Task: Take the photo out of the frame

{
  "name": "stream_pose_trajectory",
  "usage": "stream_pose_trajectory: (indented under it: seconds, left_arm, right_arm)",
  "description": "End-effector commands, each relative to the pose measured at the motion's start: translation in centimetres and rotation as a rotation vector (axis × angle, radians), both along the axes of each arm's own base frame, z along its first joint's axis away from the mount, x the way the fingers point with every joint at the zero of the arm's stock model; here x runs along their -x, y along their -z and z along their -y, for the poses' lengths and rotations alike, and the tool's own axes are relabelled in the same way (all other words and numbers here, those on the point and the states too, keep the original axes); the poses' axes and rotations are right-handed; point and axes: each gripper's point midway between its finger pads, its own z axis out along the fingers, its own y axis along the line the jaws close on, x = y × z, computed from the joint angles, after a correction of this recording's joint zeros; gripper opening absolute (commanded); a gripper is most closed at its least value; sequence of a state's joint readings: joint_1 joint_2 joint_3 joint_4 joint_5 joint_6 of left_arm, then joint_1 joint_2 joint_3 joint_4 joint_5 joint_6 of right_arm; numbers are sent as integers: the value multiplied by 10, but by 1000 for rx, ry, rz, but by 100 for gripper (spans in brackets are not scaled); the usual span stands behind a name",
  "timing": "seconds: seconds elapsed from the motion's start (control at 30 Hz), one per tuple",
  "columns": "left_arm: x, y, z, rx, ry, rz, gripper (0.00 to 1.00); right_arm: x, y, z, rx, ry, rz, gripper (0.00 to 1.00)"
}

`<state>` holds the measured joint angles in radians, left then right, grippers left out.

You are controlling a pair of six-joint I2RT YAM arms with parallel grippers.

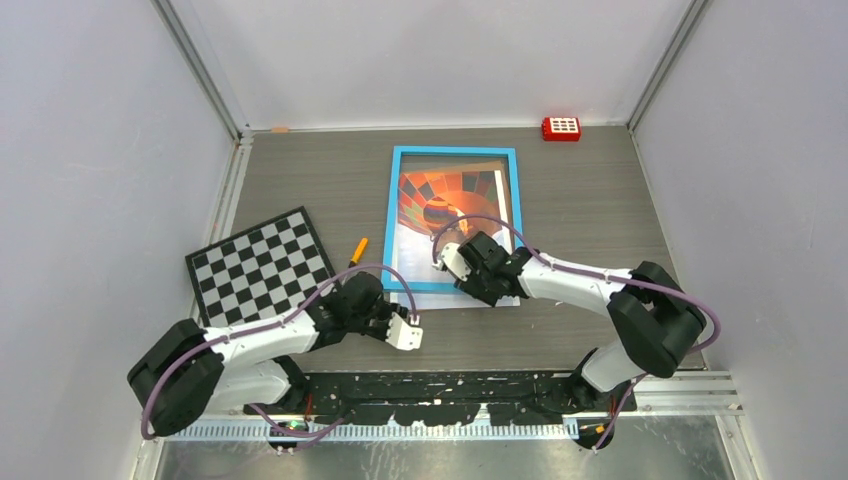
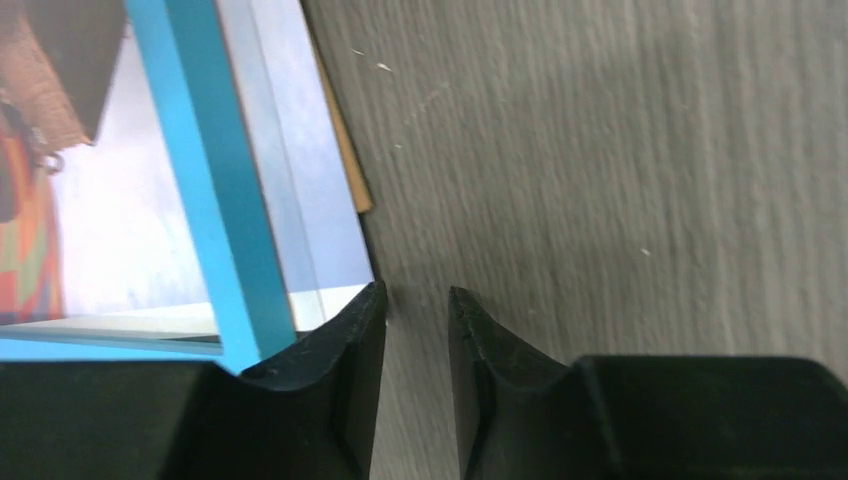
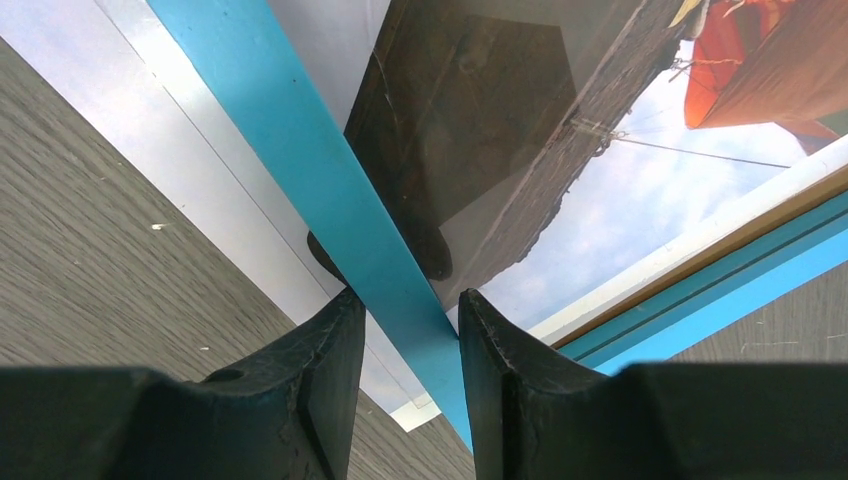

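The bright-blue rectangular picture frame (image 3: 300,170) is clamped by the right pincer (image 3: 403,305); the left pincer (image 2: 417,300) is held parted and empty over the grey tabletop (image 2: 600,150).

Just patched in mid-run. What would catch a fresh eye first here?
The blue frame with its orange balloon photo lies mid-table, the brightest thing there. The right gripper straddles the frame's near border, grip unclear; the left gripper is open beside its near-left corner. A chequered board lies at left.
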<state>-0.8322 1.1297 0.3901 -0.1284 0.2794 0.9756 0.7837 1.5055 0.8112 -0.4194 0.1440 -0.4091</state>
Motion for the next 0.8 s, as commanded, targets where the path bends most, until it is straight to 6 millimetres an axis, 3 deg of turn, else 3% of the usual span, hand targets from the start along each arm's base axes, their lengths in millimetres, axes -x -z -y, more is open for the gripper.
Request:
stream_pose_trajectory:
  seconds: [0.0,0.37,0.6,0.77]
  left_arm:
    - [-22,-9,15,70,-21,148,33]
    - [-27,15,14,28,17,246,36]
    - [-33,-16,21,94,-35,257,30]
    - [-34,-24,17,89,-52,267,24]
  right_arm:
    - [-1,2,-7,-56,34,-57,45]
    - [11,13,-5,-79,49,-240,44]
    - [18,18,-6,-75,39,-301,42]
    - [20,22,-6,-69,28,-320,41]
